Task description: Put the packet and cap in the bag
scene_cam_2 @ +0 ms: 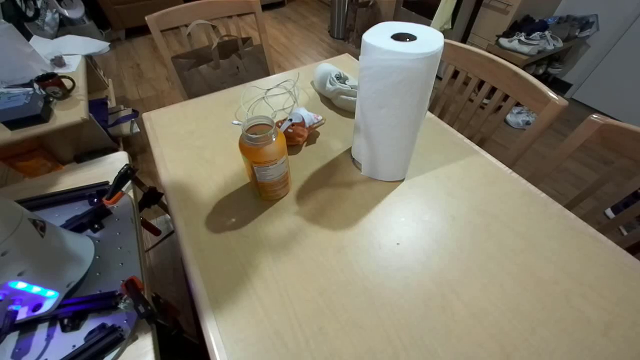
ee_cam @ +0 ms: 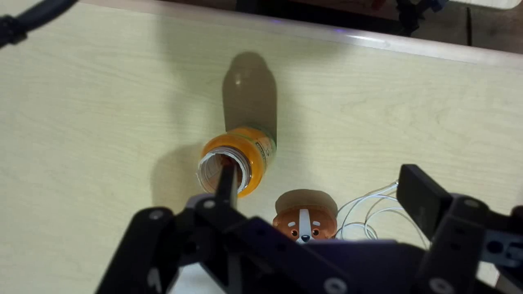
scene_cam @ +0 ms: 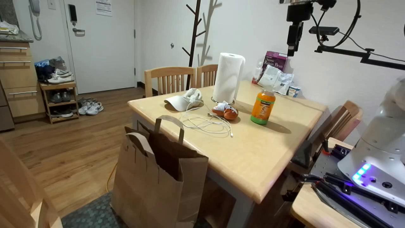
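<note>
Farthest left in an exterior view, you had shoes [scene_cam: 59, 78] on a small wooden rack [scene_cam: 48, 106], with a white door [scene_cam: 101, 50] to its right. At the near left, your brown paper bag [scene_cam: 152, 183] stood upright beside the desk [scene_cam: 240, 158], mouth gaping and both handles raised; you could not tell whether it touched the edge. Beyond it, on the far left part of the desk, your cap [scene_cam: 183, 100] lay, pale and soft, brim to the left. A thin white cable [scene_cam: 202, 128] sprawled in loose loops nearer and to the right; whether the two touched, you could not tell. Your packet [scene_cam: 230, 113], orange-brown and white, lay beside the loops, just in front of the upright paper-towel roll [scene_cam: 227, 77]; in the wrist view it showed you a dog's face. To the right of both, you had the orange bottle [scene_cam: 263, 107] upright, mouth open. Farther off on the right, a purple cereal box [scene_cam: 276, 60] and pale pouches [scene_cam: 272, 77] stood close together. On the right, your pincer [ee_cam: 318, 175] hung high above the desk, its two fingers [ee_cam: 421, 198] spread wide; in the wrist view the packet showed between them, down on the desk. At the right edge, you had the white arm base [scene_cam: 376, 145], blue lights lit.
</note>
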### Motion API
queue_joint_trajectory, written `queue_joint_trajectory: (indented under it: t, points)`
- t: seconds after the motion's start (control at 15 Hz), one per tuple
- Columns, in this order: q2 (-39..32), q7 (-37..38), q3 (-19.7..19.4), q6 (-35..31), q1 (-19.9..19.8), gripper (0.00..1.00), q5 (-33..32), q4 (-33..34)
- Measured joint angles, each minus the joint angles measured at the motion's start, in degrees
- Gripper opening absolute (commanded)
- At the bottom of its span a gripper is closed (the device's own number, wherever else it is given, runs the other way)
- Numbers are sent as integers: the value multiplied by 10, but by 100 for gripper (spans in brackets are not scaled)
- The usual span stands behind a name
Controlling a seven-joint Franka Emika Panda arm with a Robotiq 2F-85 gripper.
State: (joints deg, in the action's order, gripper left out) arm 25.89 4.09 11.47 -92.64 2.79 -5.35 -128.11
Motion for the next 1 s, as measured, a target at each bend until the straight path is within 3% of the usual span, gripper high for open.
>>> queue_joint_trajectory:
  t: [0.27,0.67,1.0]
  points:
    - [-9,-28,-12,-35,8,100,-25,-2]
    - [-112,-152,-55,-280,16,100,-51,4]
    - [-212,-147,-77,-384,18,100,-32,24]
